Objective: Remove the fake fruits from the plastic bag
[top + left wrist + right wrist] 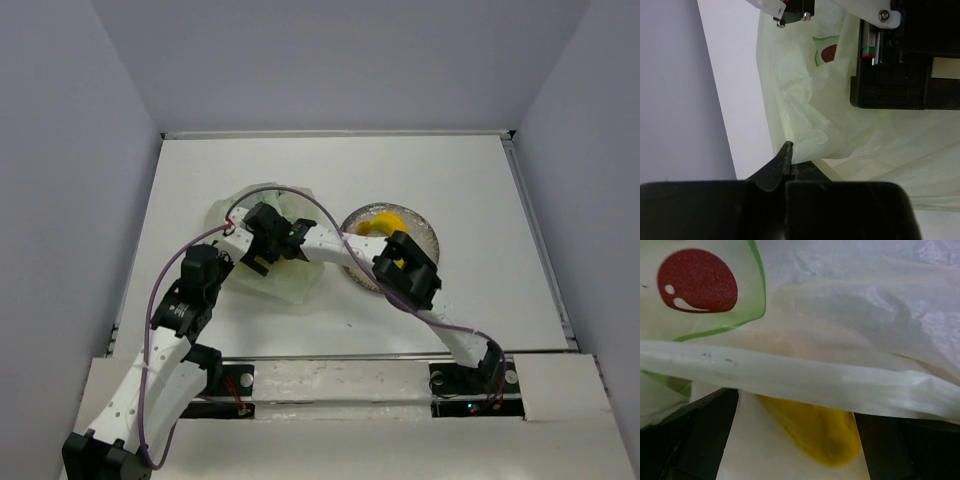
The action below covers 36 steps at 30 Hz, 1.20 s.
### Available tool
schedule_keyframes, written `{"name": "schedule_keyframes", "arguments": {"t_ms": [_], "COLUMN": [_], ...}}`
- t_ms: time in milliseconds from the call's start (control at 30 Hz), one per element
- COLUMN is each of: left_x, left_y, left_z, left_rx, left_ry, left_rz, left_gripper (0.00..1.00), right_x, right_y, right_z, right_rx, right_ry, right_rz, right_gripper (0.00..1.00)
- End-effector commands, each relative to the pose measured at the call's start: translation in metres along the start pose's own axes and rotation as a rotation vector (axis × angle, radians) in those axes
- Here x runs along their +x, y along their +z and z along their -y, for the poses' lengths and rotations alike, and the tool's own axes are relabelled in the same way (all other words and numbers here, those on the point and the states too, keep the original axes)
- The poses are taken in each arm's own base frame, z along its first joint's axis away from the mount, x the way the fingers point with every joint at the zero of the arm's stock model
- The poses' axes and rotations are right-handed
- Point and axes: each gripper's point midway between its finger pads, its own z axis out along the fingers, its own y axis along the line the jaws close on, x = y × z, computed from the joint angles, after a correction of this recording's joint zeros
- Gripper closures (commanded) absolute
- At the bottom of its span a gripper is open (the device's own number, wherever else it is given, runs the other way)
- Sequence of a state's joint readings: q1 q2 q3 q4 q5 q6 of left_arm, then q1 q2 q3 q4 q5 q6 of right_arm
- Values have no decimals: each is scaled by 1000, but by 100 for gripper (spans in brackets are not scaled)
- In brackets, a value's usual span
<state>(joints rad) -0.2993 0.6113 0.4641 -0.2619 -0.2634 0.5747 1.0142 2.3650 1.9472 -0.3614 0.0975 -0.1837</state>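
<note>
l gripper (pixel 788 150) closed, pinching edge of plastic bag (pixel 805 115). r gripper (pixel 797 437) inside bag mouth, fingers wide apart either side of yellow fake fruit (pixel 815 432), not gripping. second yellow fruit (pixel 385 222) on grey plate (pixel 428 235), right of bag.

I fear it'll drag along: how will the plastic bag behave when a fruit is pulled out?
Probably floppy: the plastic bag lies in crumpled folds. Likely light, so it could lift with the fruit, though the left gripper pinching its edge should restrain it. A fold drapes across the yellow fruit inside the open right gripper, so it may snag.
</note>
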Motion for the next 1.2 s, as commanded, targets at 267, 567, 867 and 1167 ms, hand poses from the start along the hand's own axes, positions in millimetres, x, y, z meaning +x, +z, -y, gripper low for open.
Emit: {"name": "schedule_keyframes", "arguments": {"t_ms": [267, 567, 867, 1167], "left_x": [-6, -7, -16, -30], "left_y": [0, 5, 5, -1], "left_z": [-9, -19, -30, -35], "left_rx": [-44, -105, -150, -147], "left_ry": [-21, -52, -82, -108], "left_rz": [19, -12, 6, 57], "left_gripper": [97, 98, 99, 99], "right_x": [13, -69, -112, -110], "right_y": [-2, -122, -222, -284], "right_z": [-1, 5, 5, 163], "right_rx": [-131, -155, -206, 335], "right_ry": [18, 68, 122, 619], "right_rz": [-82, 133, 336, 519], "right_gripper": [59, 76, 76, 79]}}
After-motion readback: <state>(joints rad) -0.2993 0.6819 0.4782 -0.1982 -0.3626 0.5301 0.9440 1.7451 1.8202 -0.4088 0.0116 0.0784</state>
